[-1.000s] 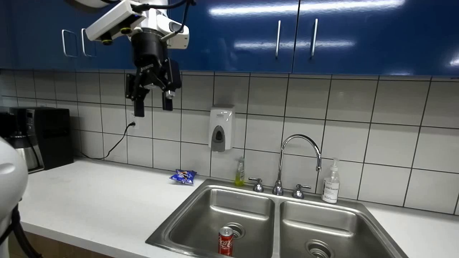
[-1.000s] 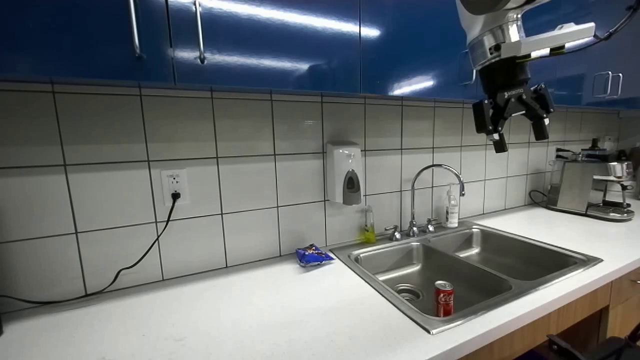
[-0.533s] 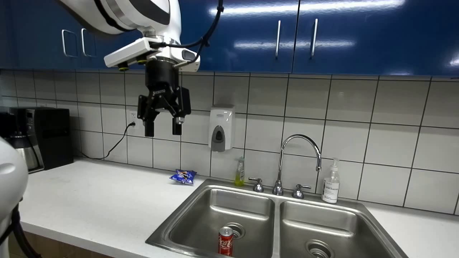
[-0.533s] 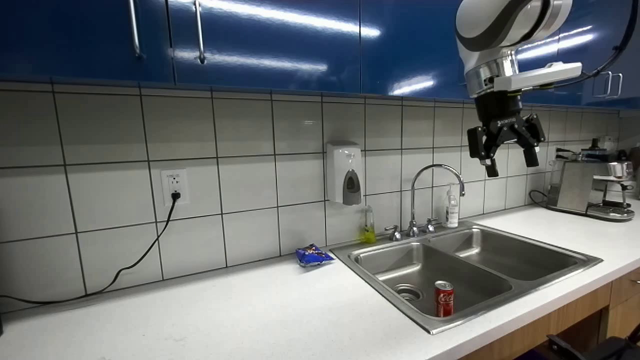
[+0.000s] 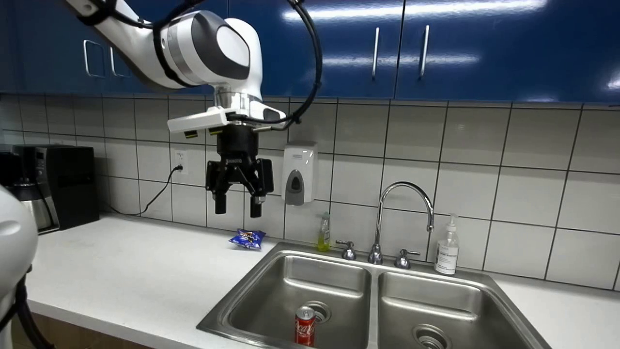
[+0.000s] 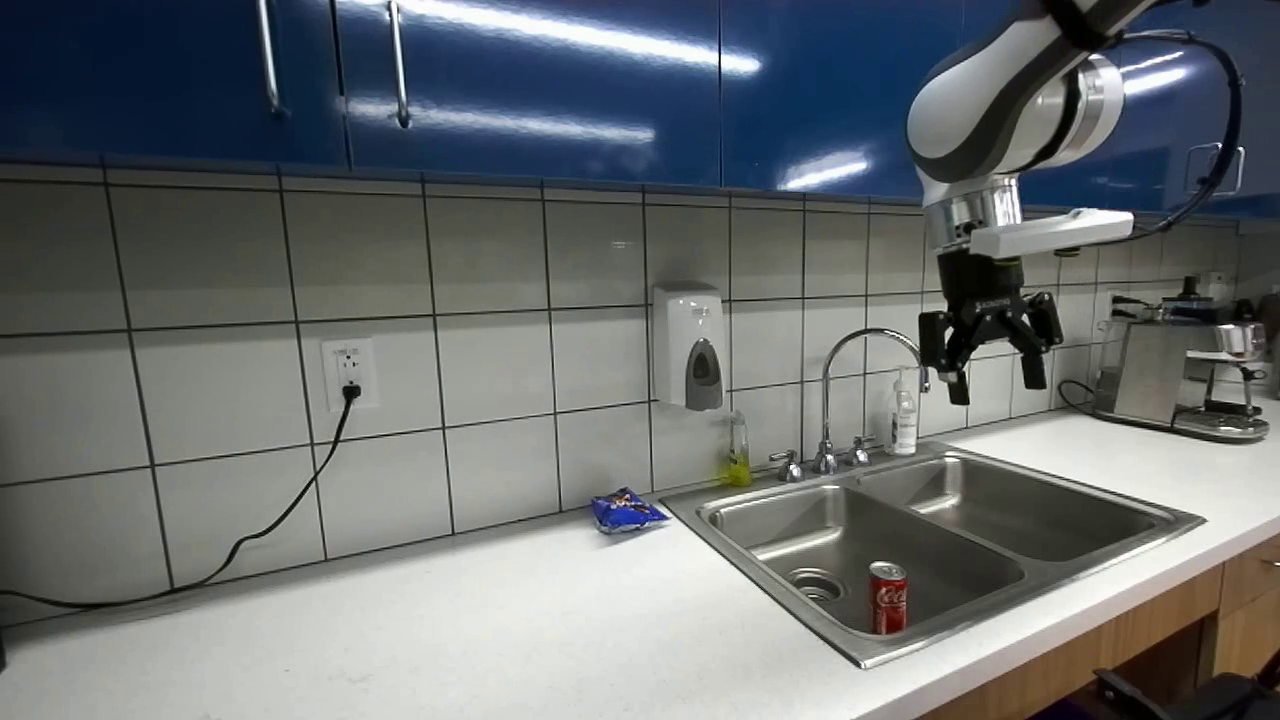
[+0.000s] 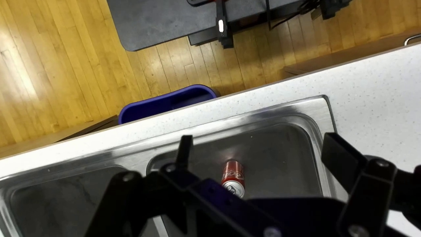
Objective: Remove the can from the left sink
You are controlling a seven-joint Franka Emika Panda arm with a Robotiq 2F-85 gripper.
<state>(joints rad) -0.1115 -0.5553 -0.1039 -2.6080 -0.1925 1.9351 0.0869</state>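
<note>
The red can (image 5: 304,329) with a silver top stands upright in the left sink (image 5: 271,315), near its front side. Both also show in an exterior view, the can (image 6: 887,605) in the nearer basin (image 6: 950,575). In the wrist view the can (image 7: 233,172) lies below and between my spread fingers, its top partly hidden by a gripper link. My gripper (image 5: 238,207) is open and empty, pointing down, high above the sink. In an exterior view the gripper (image 6: 996,382) hangs well above the can. It shows in the wrist view too (image 7: 258,144).
The faucet (image 5: 380,218) rises behind the sinks. A yellow soap bottle (image 5: 323,235), a white pump bottle (image 5: 446,249) and a blue snack bag (image 5: 248,239) stand along the wall. The right basin (image 5: 431,298) adjoins. A dispenser (image 5: 299,174) hangs on the tiles. A blue bin (image 7: 164,102) is below the counter.
My open gripper has come down steadily from cabinet height. It has moved right in an exterior view and slightly left in an exterior view. The can has not moved.
</note>
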